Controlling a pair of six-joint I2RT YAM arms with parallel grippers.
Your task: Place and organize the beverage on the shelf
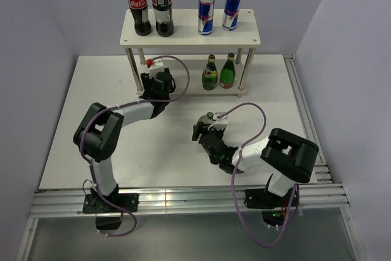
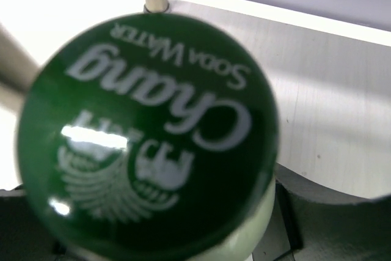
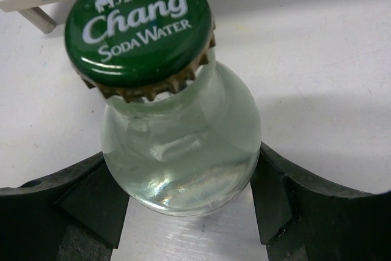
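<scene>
White table (image 1: 171,151) beneath, left claw (image 1: 157,85) clamps one clear bottle (image 2: 146,132), right claw (image 3: 186,212) its twin (image 3: 177,145), both capped "Chang Soda Water".

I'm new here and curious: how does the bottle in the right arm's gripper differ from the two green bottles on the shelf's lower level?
The held bottle is clear glass; the green bottles are tinted green. The held bottle is gripped by the right gripper in front of the shelf; the green bottles stand free, side by side, on its lower board. Both kinds are small with narrow necks.
</scene>
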